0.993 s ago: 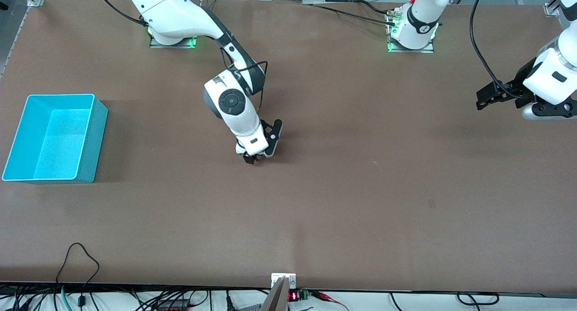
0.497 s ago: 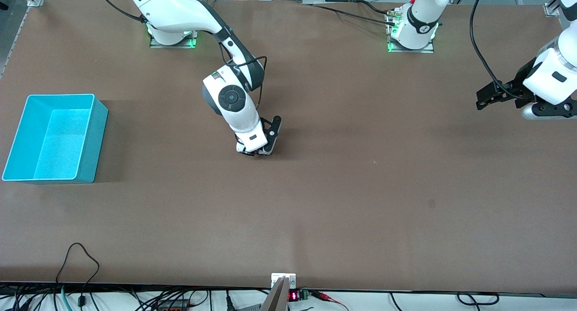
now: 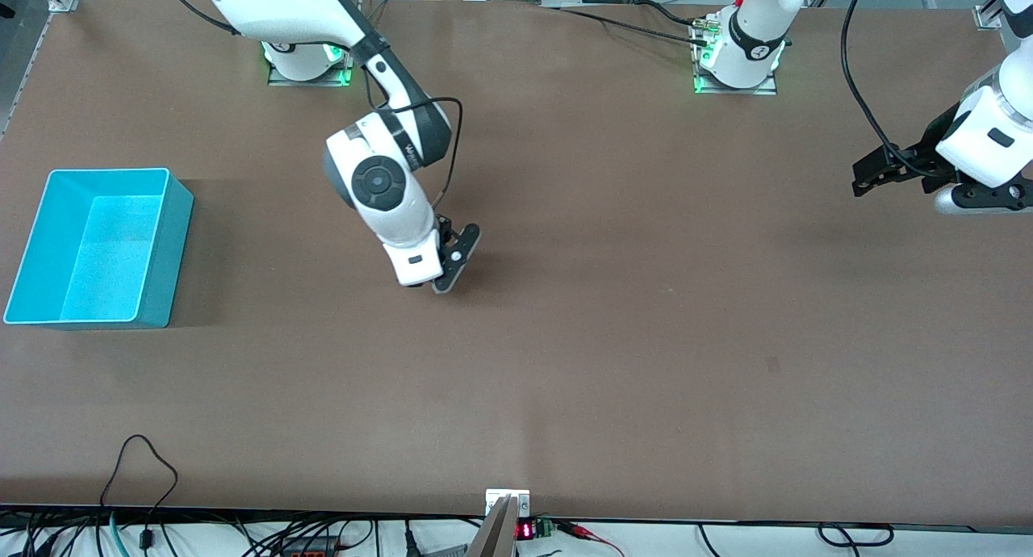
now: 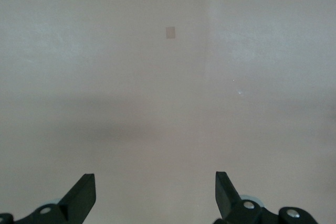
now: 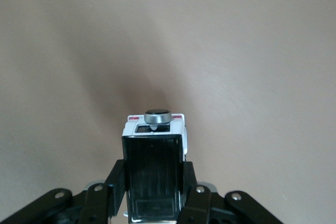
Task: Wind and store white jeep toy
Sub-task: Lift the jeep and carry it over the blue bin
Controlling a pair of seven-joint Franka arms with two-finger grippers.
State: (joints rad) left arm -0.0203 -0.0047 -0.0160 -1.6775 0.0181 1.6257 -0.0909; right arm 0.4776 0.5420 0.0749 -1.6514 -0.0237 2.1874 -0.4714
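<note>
In the right wrist view my right gripper (image 5: 154, 174) is shut on the white jeep toy (image 5: 154, 171), its fingers (image 5: 116, 182) pressed on both sides of the black roof panel, with the spare wheel at the jeep's free end. In the front view the right gripper (image 3: 425, 283) hangs over the middle of the brown table (image 3: 646, 339) and the jeep is hidden by the hand. My left gripper (image 3: 876, 173) is open and empty, waiting over the table at the left arm's end; its fingertips (image 4: 84, 190) show in the left wrist view over bare table.
A turquoise bin (image 3: 169, 242) stands open and empty on the table at the right arm's end. Cables and a small display lie along the table's edge nearest the front camera.
My right gripper has lifted and moved toward the turquoise bin with the jeep in it. The left arm has not moved.
</note>
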